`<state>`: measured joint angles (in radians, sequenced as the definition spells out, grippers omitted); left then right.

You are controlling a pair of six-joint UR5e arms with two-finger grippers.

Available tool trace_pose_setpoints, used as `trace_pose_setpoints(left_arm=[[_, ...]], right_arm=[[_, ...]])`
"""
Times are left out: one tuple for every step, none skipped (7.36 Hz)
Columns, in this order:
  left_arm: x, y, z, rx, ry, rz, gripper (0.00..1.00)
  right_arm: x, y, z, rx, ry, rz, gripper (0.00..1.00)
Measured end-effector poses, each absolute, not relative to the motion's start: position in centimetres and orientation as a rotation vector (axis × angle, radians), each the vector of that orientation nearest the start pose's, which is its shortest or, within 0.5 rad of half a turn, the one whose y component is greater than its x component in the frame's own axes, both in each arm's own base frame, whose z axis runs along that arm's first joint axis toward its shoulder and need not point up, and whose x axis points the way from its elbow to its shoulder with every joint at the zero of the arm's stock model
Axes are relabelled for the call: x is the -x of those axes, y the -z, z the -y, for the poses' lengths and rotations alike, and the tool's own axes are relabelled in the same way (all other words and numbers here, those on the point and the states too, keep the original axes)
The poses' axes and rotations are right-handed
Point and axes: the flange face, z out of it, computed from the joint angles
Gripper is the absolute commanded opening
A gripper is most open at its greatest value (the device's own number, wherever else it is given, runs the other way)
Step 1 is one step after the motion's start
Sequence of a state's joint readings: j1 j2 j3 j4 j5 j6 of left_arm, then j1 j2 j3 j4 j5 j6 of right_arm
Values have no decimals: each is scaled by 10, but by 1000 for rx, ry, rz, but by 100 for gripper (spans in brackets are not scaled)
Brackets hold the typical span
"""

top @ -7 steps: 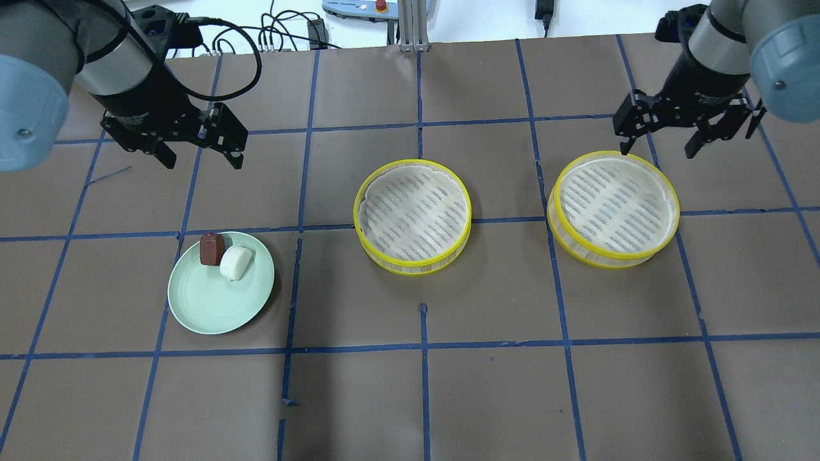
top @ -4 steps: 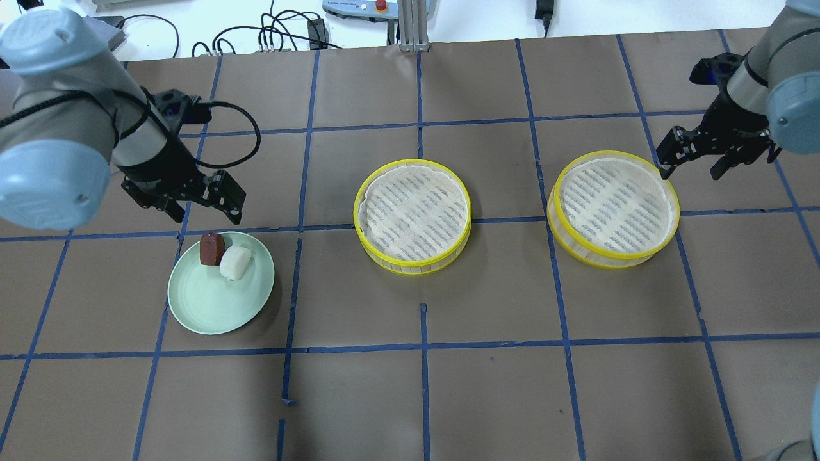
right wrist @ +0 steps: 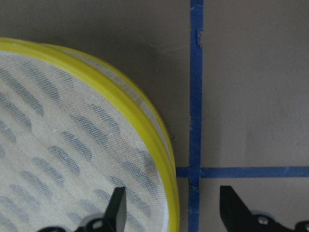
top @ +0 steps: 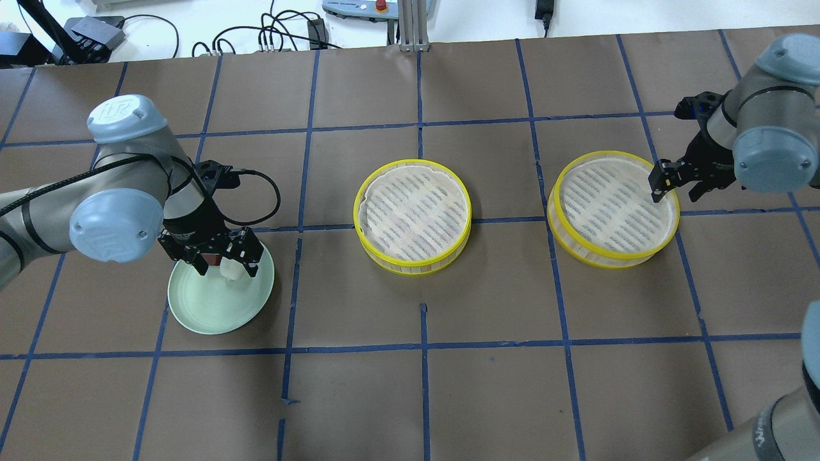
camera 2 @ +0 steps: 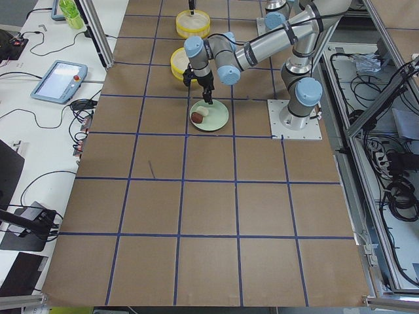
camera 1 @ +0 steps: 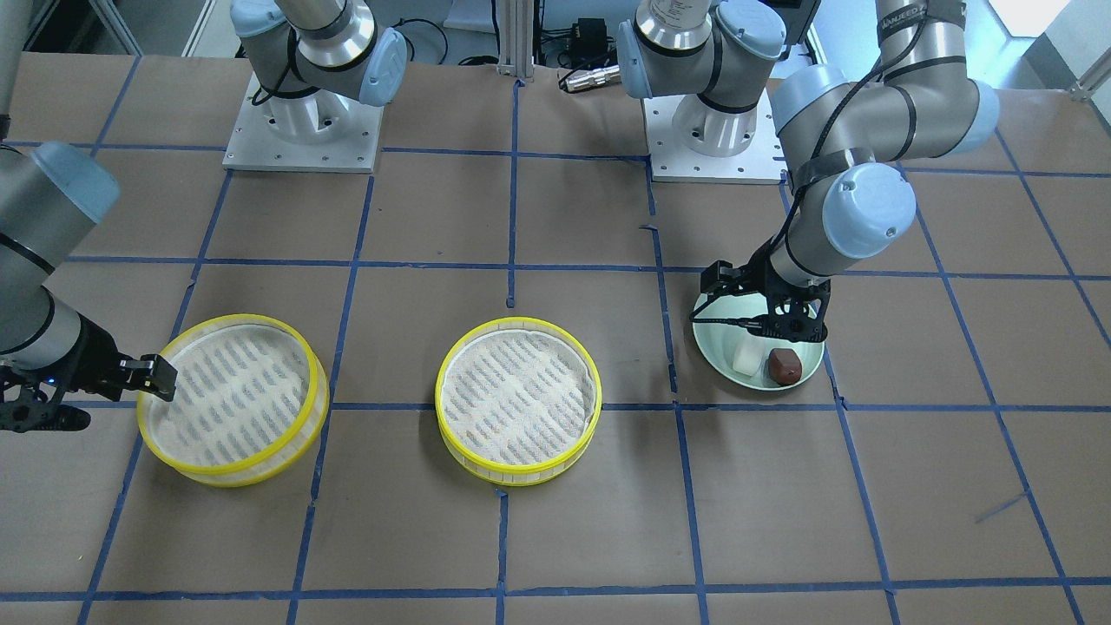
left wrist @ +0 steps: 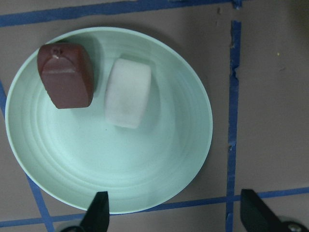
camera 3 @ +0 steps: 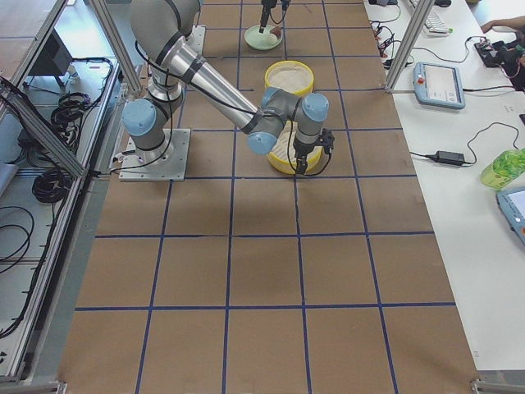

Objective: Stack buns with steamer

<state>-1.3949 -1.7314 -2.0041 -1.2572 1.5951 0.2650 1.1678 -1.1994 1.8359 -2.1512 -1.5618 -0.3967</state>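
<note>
the left claw (left wrist: 176,212) hangs wide over the buns (left wrist: 127,93) on the green plate (left wrist: 159,164), likely soft and light, best pinched gently across their sides, while the right claw (right wrist: 174,205), also wide, straddles the rim of a steamer tray (right wrist: 159,140).

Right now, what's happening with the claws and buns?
Left gripper open over green plate; white bun, brown bun on it. Right gripper open astride rim of one steamer tray. Nothing blocking.
</note>
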Motion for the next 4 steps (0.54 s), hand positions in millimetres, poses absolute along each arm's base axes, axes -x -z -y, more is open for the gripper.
trace_pose_setpoints(left_arm=[[46, -225, 481, -148, -461, -3133, 87], [44, -216, 486, -150, -455, -3121, 89], [42, -210, 492, -152, -431, -3115, 89], [41, -206, 498, -152, -403, -3112, 85]], right_arm=[[98, -219, 571, -10, -74, -3111, 8], [98, -218, 571, -10, -74, -3111, 8], [98, -218, 571, -10, -73, -3111, 8], [98, -218, 571, -10, -71, -3111, 8]])
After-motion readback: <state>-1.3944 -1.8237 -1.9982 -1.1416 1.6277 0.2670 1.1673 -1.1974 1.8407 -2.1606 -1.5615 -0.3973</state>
